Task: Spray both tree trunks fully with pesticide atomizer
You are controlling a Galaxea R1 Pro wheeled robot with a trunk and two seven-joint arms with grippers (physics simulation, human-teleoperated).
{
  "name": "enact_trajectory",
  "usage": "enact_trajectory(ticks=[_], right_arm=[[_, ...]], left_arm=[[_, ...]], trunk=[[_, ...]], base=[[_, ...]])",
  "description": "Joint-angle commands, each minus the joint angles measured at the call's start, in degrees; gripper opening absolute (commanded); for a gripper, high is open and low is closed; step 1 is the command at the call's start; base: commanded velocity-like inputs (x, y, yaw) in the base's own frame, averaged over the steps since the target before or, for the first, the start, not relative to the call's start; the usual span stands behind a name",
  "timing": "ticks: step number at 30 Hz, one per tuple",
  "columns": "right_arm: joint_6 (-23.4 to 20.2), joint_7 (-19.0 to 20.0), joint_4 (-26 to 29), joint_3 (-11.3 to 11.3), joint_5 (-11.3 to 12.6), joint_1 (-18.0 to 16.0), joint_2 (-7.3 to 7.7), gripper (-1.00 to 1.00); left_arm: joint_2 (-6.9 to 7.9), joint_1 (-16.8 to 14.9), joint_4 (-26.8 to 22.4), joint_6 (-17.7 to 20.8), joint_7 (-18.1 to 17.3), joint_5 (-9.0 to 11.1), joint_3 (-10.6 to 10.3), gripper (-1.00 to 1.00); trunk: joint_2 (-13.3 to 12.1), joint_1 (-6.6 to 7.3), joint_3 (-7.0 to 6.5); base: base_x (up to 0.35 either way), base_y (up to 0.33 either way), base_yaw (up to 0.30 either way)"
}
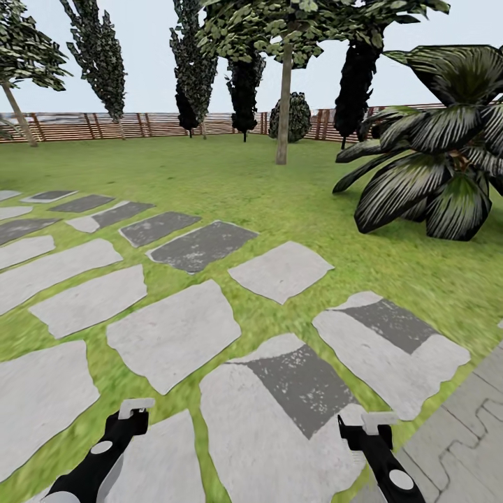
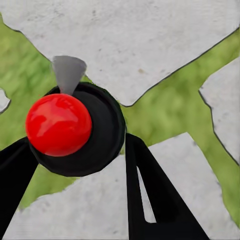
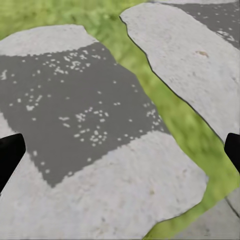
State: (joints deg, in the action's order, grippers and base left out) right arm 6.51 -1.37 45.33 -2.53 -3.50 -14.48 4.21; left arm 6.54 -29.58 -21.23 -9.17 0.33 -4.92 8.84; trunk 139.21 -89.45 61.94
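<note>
The pesticide atomizer (image 2: 95, 137) is a round black body with a red ball top and a grey cone nozzle. In the left wrist view it sits between the two black fingers of my left gripper (image 2: 77, 142), which is shut on it above a stepping stone. That gripper (image 1: 134, 411) is low at the left of the head view. My right gripper (image 1: 377, 423) is low at the right, open and empty, its fingers (image 3: 10, 155) wide apart over a grey stone. One tree's bare trunk (image 1: 283, 105) stands far ahead on the lawn. Another tree's leaning trunk (image 1: 19, 115) is at the far left by the fence.
Grey stepping stones (image 1: 175, 335) cross the lawn from the left to just below me. A big low palm (image 1: 433, 168) spreads at the right. Dark cypresses (image 1: 244, 91) and a brown slat fence (image 1: 140, 126) close the back. Paving (image 1: 461, 433) begins at the lower right.
</note>
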Motion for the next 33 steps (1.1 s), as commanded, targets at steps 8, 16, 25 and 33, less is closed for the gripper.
enact_trajectory(ticks=[8,16,25,33], right_arm=[[0.2,-0.1,-0.1,0.0,-0.4,0.0,-0.15,1.0],[0.2,-0.2,-0.2,0.1,-0.4,0.0,-0.25,1.0],[0.1,-0.1,-0.2,0.1,-0.4,0.0,-0.26,1.0],[0.2,0.0,-1.8,0.1,-0.4,0.0,-0.17,1.0]], left_arm=[[-0.03,0.0,0.0,-0.2,0.0,-0.5,0.3,-1.0],[-0.03,0.0,0.1,-0.2,0.1,-0.5,0.3,-1.0],[-0.03,0.0,0.1,-0.2,0.1,-0.4,0.3,-1.0],[-0.03,0.0,0.1,-0.2,0.1,-0.4,0.3,-1.0]], trunk=[[0.0,-0.02,0.05],[0.0,-0.02,0.05],[0.0,-0.02,0.05],[0.0,-0.02,0.05]], base=[[0.335,0.0,0.0],[0.337,0.0,0.0],[0.337,0.0,0.0],[0.337,0.0,0.0]])
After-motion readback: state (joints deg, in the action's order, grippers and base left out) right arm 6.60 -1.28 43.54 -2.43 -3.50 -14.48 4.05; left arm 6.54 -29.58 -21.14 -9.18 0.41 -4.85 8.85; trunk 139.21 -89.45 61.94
